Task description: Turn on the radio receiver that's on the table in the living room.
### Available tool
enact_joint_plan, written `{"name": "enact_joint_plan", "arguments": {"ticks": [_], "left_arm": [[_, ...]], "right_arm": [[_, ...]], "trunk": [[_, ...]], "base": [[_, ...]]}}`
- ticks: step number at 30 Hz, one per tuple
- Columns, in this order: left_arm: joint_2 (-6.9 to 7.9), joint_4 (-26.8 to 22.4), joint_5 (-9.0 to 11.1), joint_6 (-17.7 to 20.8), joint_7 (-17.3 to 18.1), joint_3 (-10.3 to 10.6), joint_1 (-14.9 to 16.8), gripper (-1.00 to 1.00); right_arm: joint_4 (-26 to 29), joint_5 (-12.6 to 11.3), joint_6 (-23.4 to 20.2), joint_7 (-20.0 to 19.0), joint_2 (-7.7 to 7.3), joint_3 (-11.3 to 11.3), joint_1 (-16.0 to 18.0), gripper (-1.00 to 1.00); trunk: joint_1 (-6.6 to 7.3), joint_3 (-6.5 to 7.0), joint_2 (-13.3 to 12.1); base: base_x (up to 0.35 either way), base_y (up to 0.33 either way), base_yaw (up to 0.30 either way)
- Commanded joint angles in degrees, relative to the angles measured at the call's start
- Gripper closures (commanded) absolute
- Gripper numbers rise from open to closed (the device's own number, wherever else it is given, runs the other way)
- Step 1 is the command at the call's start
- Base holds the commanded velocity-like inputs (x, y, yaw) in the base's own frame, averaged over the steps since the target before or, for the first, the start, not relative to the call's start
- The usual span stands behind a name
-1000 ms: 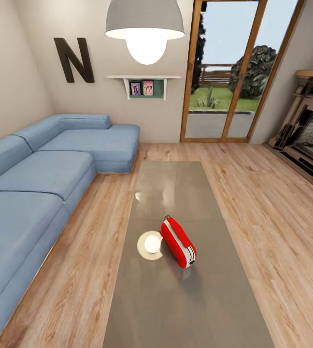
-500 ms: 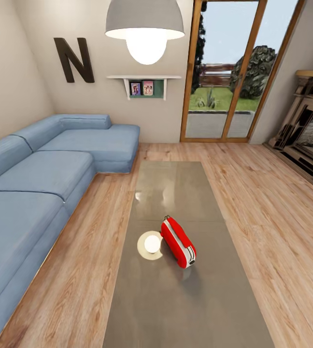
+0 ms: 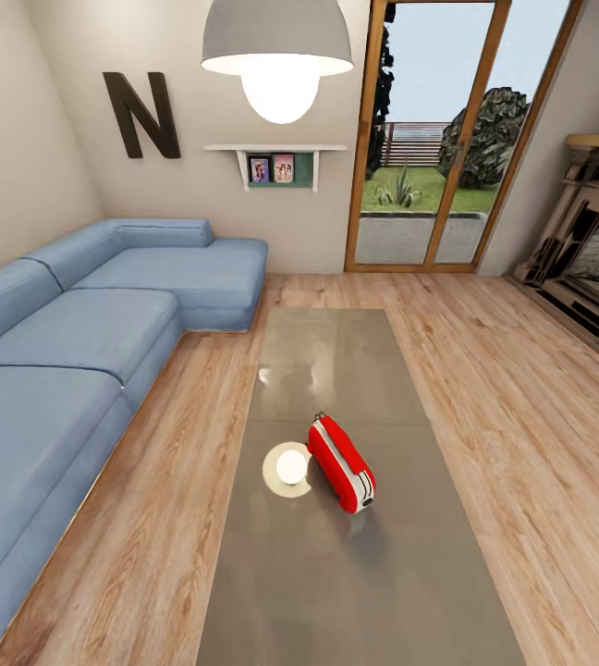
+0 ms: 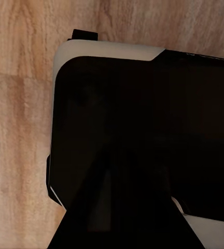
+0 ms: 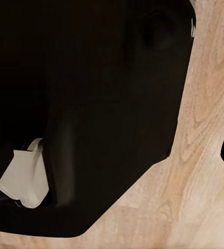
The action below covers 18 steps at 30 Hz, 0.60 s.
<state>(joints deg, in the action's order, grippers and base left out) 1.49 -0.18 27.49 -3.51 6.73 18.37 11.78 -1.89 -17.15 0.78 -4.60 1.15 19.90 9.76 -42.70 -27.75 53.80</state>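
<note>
Lying tilted on glossy grey table: rounded red radio, beside round lamp reflection; gripper states impossible to tell.

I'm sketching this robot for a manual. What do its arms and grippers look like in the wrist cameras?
Little can be made out. In the left wrist view there is a glossy black, rounded body with a white rim above the wood floor. In the right wrist view there is a similar black body with a small white part. The jaws cannot be told apart; no cables or markings show.
</note>
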Motion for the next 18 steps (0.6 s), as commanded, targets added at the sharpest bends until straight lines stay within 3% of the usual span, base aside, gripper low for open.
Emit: {"name": "enact_joint_plan", "arguments": {"ticks": [1, 18], "left_arm": [[-0.02, 0.00, 0.04, 0.00, 0.00, 0.00, 0.00, 1.00], [0.00, 0.00, 0.11, 0.06, 0.03, 0.01, 0.00, 1.00]], "right_arm": [[-0.02, -0.11, 0.17, 0.06, 0.00, 0.05, 0.00, -1.00], [-0.04, -0.43, 0.88, 0.20, 0.51, 0.14, 0.00, -1.00]], "trunk": [[0.00, 0.00, 0.00], [0.00, 0.79, 0.00]], "base": [[0.000, 0.000, 0.000], [0.000, 0.000, 0.004]]}}
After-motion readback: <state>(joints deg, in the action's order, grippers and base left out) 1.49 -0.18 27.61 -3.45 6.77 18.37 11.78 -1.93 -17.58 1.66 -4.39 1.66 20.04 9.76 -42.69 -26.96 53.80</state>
